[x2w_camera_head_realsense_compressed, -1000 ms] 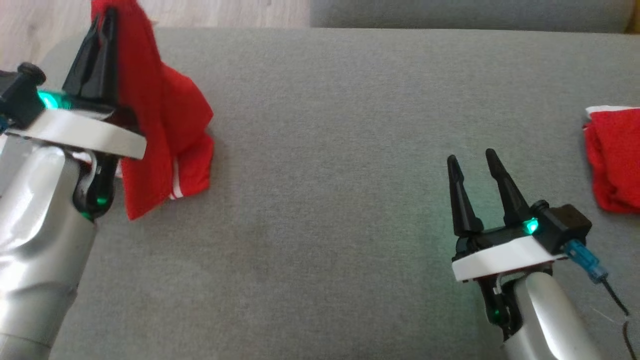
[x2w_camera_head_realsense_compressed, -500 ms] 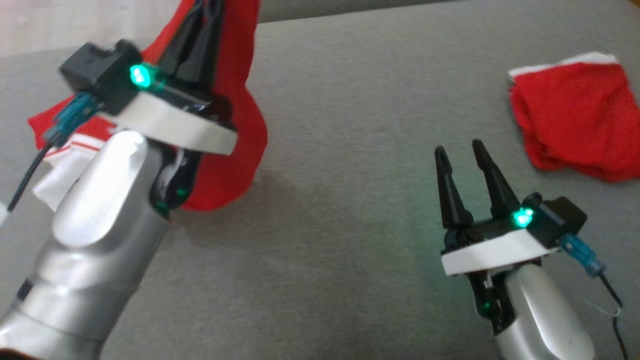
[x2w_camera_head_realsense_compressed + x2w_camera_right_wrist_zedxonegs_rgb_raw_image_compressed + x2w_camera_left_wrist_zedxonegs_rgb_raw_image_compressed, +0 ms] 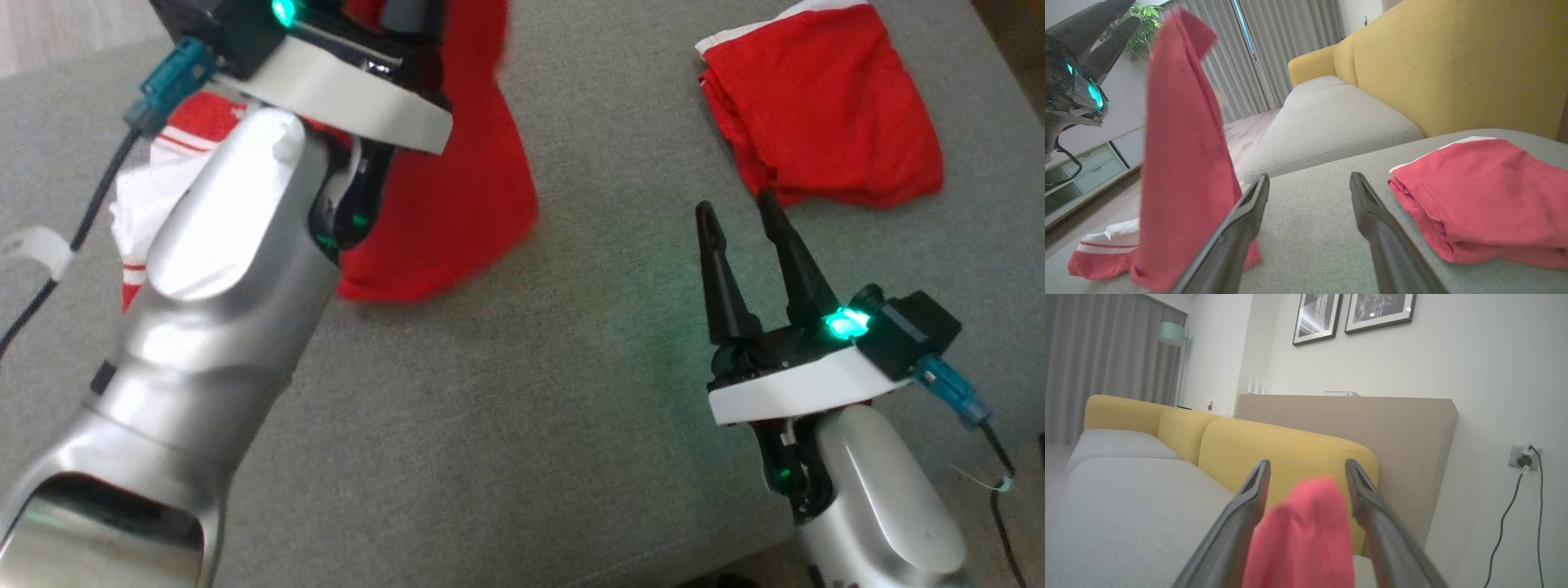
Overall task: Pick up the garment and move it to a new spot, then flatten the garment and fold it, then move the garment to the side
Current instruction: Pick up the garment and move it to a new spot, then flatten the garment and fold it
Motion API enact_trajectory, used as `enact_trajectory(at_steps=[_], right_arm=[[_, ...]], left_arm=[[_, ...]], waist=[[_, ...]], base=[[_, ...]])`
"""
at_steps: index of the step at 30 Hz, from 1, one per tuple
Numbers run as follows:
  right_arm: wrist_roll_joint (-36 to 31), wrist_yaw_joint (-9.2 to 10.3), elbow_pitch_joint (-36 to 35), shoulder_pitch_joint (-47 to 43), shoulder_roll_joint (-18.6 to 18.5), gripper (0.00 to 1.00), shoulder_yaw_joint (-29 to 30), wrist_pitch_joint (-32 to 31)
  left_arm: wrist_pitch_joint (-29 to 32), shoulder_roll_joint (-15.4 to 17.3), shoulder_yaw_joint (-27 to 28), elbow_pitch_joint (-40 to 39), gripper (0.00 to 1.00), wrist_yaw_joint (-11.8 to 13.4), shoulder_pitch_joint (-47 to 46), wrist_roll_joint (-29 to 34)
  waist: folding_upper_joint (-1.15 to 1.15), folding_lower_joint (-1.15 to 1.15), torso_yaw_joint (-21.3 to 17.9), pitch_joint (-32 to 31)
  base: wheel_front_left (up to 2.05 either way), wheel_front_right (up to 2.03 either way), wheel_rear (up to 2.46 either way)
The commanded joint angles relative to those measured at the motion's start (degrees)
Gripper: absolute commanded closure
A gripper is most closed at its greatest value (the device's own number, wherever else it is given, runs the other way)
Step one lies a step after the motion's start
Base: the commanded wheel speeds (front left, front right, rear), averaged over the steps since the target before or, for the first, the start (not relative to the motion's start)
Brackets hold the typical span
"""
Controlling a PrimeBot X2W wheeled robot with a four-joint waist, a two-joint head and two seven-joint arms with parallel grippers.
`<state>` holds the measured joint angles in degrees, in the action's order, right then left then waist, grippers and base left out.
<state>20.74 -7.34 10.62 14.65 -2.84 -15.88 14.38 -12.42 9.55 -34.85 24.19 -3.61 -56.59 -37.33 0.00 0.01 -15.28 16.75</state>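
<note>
A red garment (image 3: 457, 188) with white-striped trim hangs upright from my raised left gripper (image 3: 1308, 463), its lower part resting crumpled on the grey cushion (image 3: 506, 425). In the left wrist view the two fingers stand apart, with the blurred red cloth (image 3: 1302, 531) loose between them. The right wrist view shows the same garment (image 3: 1184, 163) as a tall peak beside the left gripper (image 3: 1122, 16). My right gripper (image 3: 737, 208) is open and empty, low over the cushion, fingers pointing toward a second red garment.
The second red garment (image 3: 824, 106) lies folded at the cushion's far right (image 3: 1486, 192). A yellow sofa back (image 3: 1453, 61) rises behind it. Wooden floor (image 3: 49, 33) lies past the cushion's far left corner. A cable (image 3: 1000, 506) trails from my right wrist.
My left gripper's fingers have parted from their shut grip on the garment, which now blurs between them. The head camera has swung, shifting the whole picture. The right gripper stays open.
</note>
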Motion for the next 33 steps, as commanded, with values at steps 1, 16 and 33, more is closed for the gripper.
enact_trajectory(at_steps=[1,16,33], right_arm=[[0.1,-0.14,-2.08,1.31,-0.04,0.0,-0.6,0.62],[-4.74,-0.14,1.13,-2.54,-0.04,0.0,3.69,0.62],[-6.7,-0.14,5.66,-6.4,-0.04,0.0,3.74,0.62]], left_arm=[[-1.02,1.24,3.16,-0.74,0.0,-0.28,-3.43,0.18],[-2.56,11.26,13.67,-7.25,0.0,-1.52,17.97,6.65],[-2.57,-0.51,26.27,-16.58,0.0,-1.74,46.95,13.37]], waist=[[0.0,-0.01,0.62,0.13],[0.0,-0.01,15.33,-6.37],[0.0,-0.01,21.48,-11.88]], base=[[0.0,0.0,0.0],[0.0,0.0,0.0],[0.0,0.0,0.0]])
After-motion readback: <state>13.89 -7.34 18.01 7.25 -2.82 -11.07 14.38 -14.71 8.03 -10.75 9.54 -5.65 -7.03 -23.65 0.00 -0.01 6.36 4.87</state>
